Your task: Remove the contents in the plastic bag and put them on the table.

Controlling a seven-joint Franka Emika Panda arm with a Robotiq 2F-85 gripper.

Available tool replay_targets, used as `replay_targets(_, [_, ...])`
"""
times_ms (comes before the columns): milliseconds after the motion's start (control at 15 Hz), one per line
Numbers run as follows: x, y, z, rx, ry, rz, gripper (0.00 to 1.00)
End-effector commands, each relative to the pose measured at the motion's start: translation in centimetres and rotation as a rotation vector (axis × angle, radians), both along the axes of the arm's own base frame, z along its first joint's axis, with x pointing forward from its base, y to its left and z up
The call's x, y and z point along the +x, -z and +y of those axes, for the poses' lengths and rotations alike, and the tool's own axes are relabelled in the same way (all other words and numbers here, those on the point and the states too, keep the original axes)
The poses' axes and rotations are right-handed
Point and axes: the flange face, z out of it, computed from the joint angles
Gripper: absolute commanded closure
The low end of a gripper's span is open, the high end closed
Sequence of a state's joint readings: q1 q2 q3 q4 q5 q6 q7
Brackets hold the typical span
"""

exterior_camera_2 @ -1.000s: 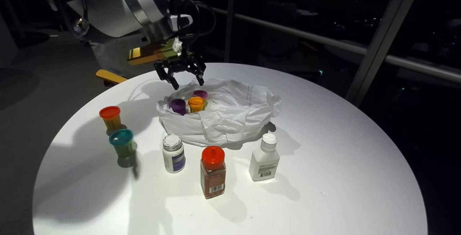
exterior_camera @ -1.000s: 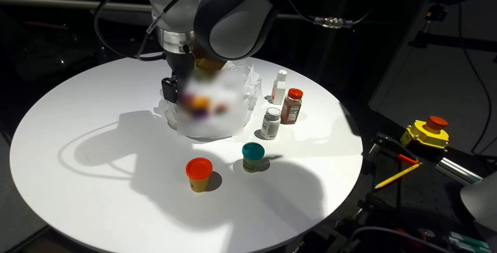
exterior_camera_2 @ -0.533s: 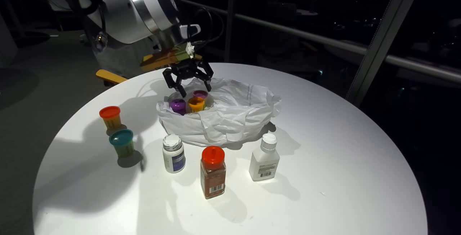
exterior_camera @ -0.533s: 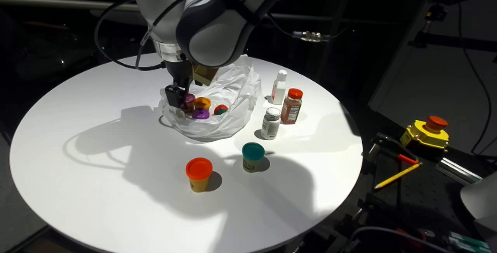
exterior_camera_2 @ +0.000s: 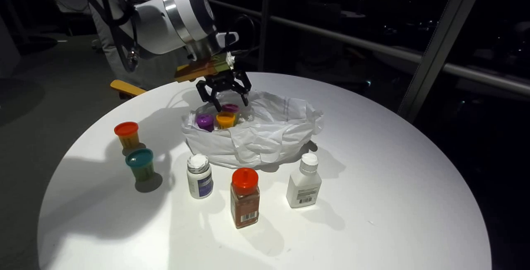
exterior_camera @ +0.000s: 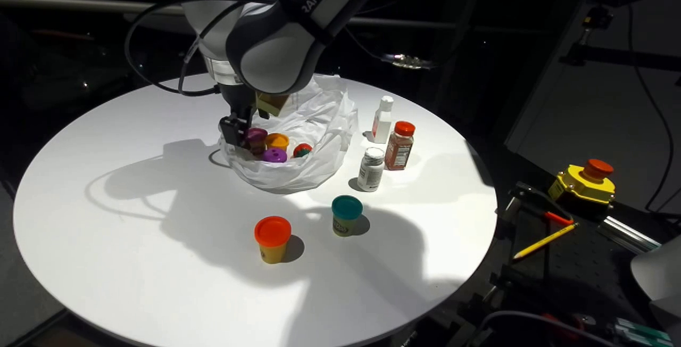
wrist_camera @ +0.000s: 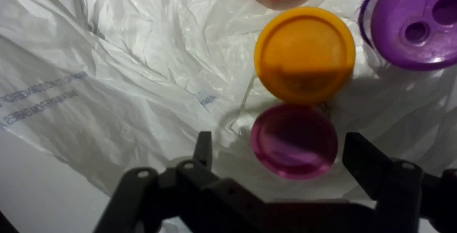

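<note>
Our likely pick: pink pot (wrist_camera: 294, 143)
Wrist view: our jaws stand wide, presumably to straddle it, orange pot (wrist_camera: 304, 52) at twelve o'clock.

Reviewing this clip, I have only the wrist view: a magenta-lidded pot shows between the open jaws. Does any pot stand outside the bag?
Observer: Yes, two: a red-lidded pot and a teal-lidded pot, in both exterior views.
Operator: Any bottles out?
Observer: Three, upright: a brown red-capped bottle, a round white bottle and a squarish white bottle.
Operator: Does any touch the bag?
Observer: No; in an exterior view, the white table shows between it and all three.
</note>
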State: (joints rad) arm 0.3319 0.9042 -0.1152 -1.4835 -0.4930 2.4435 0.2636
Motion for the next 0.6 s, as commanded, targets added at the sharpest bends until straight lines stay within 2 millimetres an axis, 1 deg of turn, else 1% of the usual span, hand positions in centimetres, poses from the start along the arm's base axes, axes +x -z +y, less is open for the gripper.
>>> replay_targets(0, [1.7, 0.4, -0.2, 0.011, -0.011, 0.025, 0.37])
replay_targets(67, [1.8, 0.6, -0.3, 0.010, -0.010, 0.030, 0.47])
replay_targets(267, [1.9, 0.6, -0.9, 0.016, 0.001, 0.042, 0.69])
replay_targets(533, [0.9, -0.8, -1.8, 0.005, 0.056, 0.044, 0.71])
